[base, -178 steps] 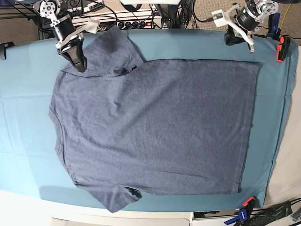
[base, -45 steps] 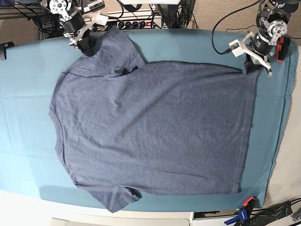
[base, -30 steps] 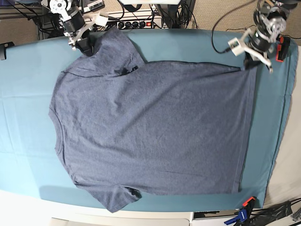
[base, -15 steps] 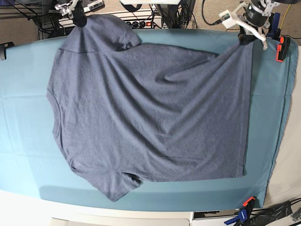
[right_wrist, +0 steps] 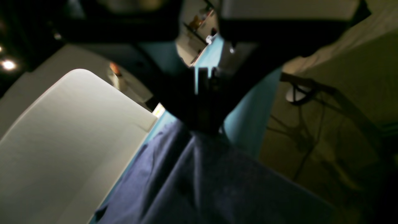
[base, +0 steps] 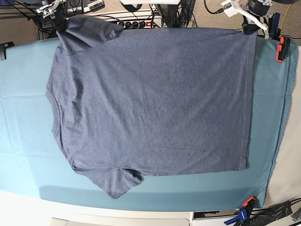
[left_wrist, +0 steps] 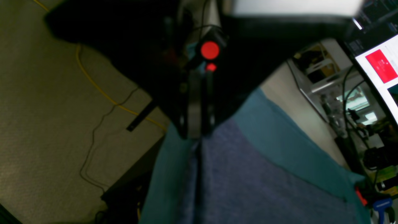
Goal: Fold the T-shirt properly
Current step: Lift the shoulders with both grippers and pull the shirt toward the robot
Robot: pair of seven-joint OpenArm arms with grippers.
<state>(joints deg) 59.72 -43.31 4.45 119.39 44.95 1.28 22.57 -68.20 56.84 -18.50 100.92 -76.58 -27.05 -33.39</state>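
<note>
Both arms have the T-shirt (base: 150, 99) pinched at its far corners: left gripper (base: 249, 28) fingers clamped on the hem corner, right gripper (base: 60, 23) fingers on the sleeve, cloth stretched over the bench (base: 23, 94).

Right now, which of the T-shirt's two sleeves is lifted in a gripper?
The far sleeve, at the top-left of the base view, pinched by the right gripper. The near sleeve lies flat on the teal cloth, untouched.
</note>
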